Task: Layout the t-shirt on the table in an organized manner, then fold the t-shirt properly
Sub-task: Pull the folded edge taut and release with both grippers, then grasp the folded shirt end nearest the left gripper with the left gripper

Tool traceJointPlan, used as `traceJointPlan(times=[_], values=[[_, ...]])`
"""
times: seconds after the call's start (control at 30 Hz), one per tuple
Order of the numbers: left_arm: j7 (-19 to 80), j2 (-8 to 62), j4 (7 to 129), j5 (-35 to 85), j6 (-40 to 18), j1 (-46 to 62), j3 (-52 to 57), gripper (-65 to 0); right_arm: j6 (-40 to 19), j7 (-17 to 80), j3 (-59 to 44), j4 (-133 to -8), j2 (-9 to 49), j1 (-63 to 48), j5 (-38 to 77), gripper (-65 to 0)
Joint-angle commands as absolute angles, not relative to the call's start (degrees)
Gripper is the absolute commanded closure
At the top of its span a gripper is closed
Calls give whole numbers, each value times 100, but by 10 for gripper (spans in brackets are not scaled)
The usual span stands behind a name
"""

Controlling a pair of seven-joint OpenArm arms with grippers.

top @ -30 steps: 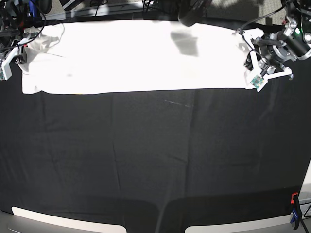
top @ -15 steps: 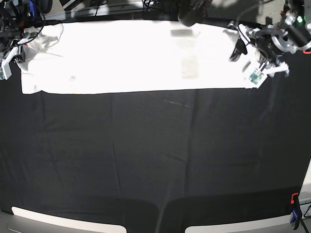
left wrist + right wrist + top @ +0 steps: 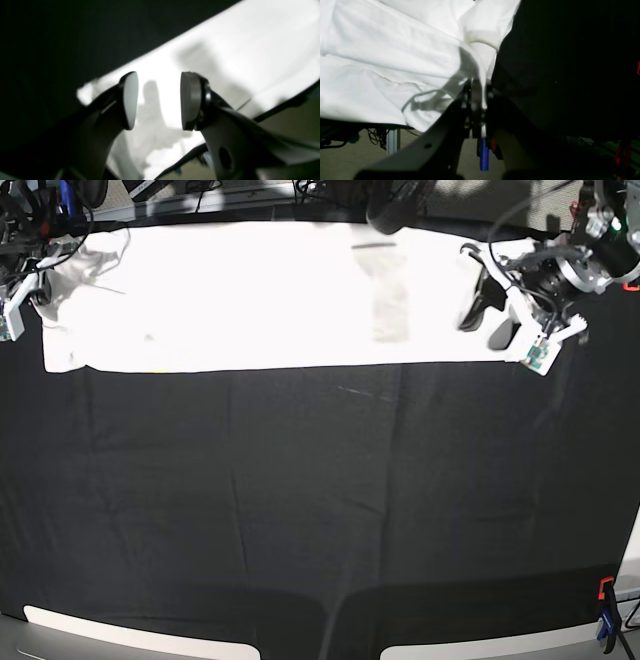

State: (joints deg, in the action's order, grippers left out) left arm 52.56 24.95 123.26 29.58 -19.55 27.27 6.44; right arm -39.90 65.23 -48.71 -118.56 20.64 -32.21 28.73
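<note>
The white t-shirt (image 3: 260, 295) lies plain side up in a long band along the far edge of the black table (image 3: 320, 500). My left gripper (image 3: 488, 315) hovers open over the shirt's right end. In the left wrist view, the left gripper (image 3: 158, 101) has its pads apart and empty, with the white t-shirt (image 3: 225, 50) below. My right gripper (image 3: 42, 280) is at the shirt's left end. In the right wrist view, the right gripper (image 3: 477, 100) is shut on a fold of the t-shirt (image 3: 395, 62) at the table (image 3: 570, 62) edge.
Cables and dark equipment (image 3: 400, 205) crowd the space behind the far edge. An orange and blue clip (image 3: 605, 610) sits at the near right corner. A blue clip (image 3: 483, 155) shows below the right gripper. White panels (image 3: 100, 632) line the near edge.
My left gripper has opened, let go of the shirt's right corner and moved left over the shirt. My right gripper has kept its hold and shifted slightly toward the far edge.
</note>
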Motion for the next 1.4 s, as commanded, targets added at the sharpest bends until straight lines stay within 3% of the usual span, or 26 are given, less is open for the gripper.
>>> traceJointPlan(times=[0.0, 0.07, 0.13, 0.43, 0.57, 0.63, 0.83, 1.07, 1.37], values=[[5131, 2541, 12350, 3052, -1968, 2714, 666, -252, -4000, 6453, -4917, -11935, 2156, -3225, 2884, -71], [5159, 2541, 12289, 3052, -1968, 2714, 666, -252, -4000, 6438, -4917, -11935, 2158, -3223, 2877, -191], [5153, 2541, 12293, 3057, -1968, 2711, 666, -252, -4000, 6381, -4917, -11935, 2156, -3223, 2864, -253], [5133, 2539, 12291, 3199, -1931, 2401, 666, -252, -4000, 6294, -4919, -11935, 2169, -3203, 2683, -256], [5137, 2392, 12206, 2475, -819, 2117, 666, -252, -3972, 5933, -4919, -11937, 2174, -3205, 2753, -256], [5183, 2322, 12119, 2211, -537, 2036, 666, -252, -3874, 5693, -4919, -11939, 2174, -3205, 3094, -256], [5325, 2272, 11979, 2252, -602, 2034, 666, -252, -3909, 5168, -4910, -11939, 2174, -3192, 5030, -256], [5507, 2276, 11255, 878, -314, 1966, 847, -292, -3927, 5461, -4910, -11935, 2171, -3020, 5100, -256], [5736, 2272, 11220, 1225, -320, 1970, 1164, -297, -4000, 5577, -4910, -11937, 2171, -3020, 5124, -256]])
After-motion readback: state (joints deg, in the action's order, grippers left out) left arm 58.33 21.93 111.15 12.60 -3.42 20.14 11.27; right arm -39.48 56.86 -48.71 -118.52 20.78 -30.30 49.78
